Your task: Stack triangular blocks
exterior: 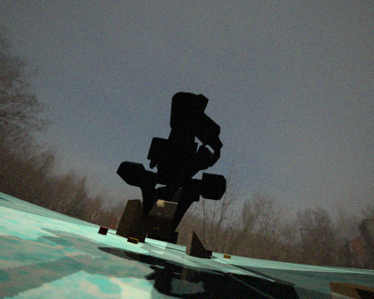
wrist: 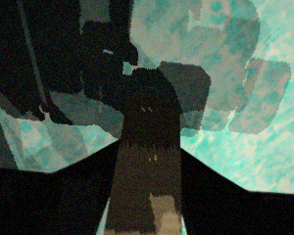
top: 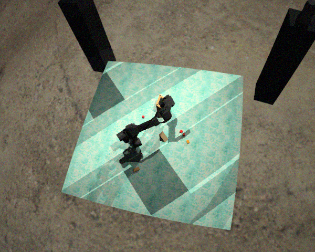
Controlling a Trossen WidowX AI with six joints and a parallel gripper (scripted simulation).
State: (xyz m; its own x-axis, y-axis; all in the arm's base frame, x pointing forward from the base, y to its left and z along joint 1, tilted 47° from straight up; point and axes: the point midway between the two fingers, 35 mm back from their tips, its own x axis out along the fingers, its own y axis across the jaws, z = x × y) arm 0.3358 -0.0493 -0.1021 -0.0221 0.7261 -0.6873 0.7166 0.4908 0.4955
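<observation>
My gripper (exterior: 161, 220) (wrist: 147, 147) is shut on a brown triangular block (exterior: 163, 208) (wrist: 143, 183), which fills the gap between the fingers. It appears raised off the table, but its lower edge is lost in the dark. In the top view the hand hides it. The other triangular block (top: 164, 136) (exterior: 193, 245) stands on the table, to the right of the hand in the top and exterior views, apart from the gripper. In the exterior view its slope runs down to the right.
Red cubes (top: 143, 116) (top: 180, 131) (exterior: 103, 230) and an orange piece (top: 187, 141) (exterior: 227, 256) lie around. A small brown block (top: 136, 169) lies below the hand in the top view. A brown upright slab (exterior: 128, 220) stands left behind the fingers, near another orange piece (exterior: 133, 240).
</observation>
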